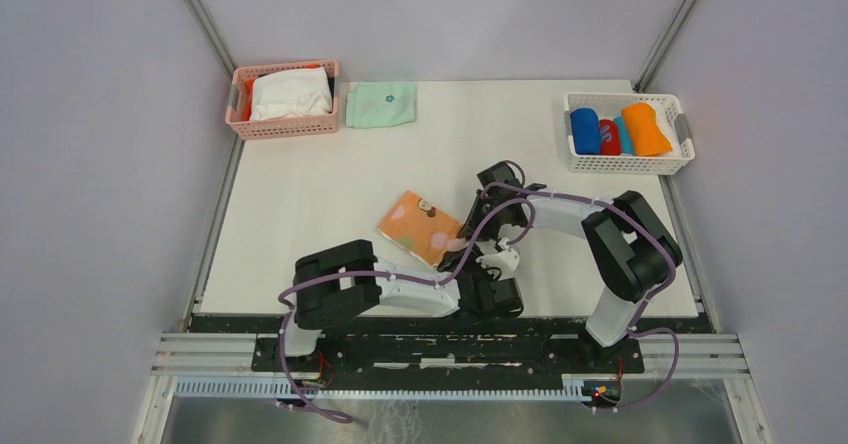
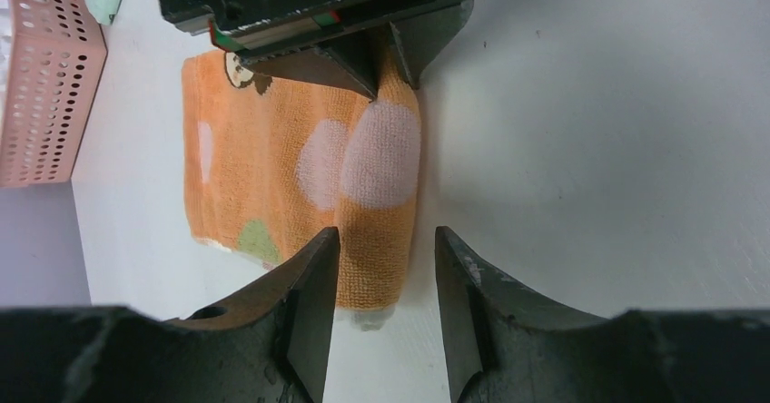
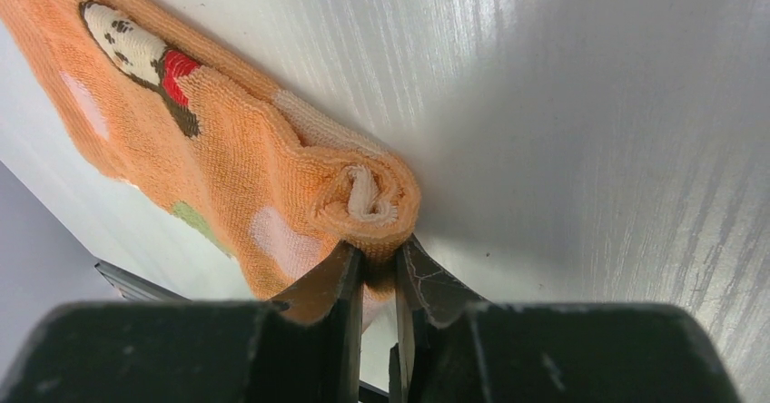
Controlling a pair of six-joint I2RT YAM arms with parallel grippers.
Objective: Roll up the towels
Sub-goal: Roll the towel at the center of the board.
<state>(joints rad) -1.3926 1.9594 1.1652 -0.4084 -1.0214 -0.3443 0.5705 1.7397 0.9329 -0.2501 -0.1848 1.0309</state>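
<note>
- Progress, as I judge it, is about halfway at most: a blue roll [image 1: 585, 130] and an orange roll [image 1: 646, 129] lie in the white basket [image 1: 625, 164], with a red roll [image 1: 609, 136] and a pale blue roll [image 1: 624, 134] between them
- Peach towel [image 1: 418, 226] lies on the table [image 1: 300, 204], well apart from the white basket, to its left and nearer the arms; one edge is wound into a tight roll and the rest is flat
- Right gripper [image 3: 380, 247] is almost closed, pinching one end of that roll
- Left gripper [image 2: 386, 232] is half spread and straddles the other end; bare table shows beside one finger, so it has no firm grip
- Left to do: finish winding, then probably carry it to the white basket and roll the other towels
- Writing: none readable; the peach towel carries only a printed cartoon figure [image 3: 136, 44], no letters
</note>
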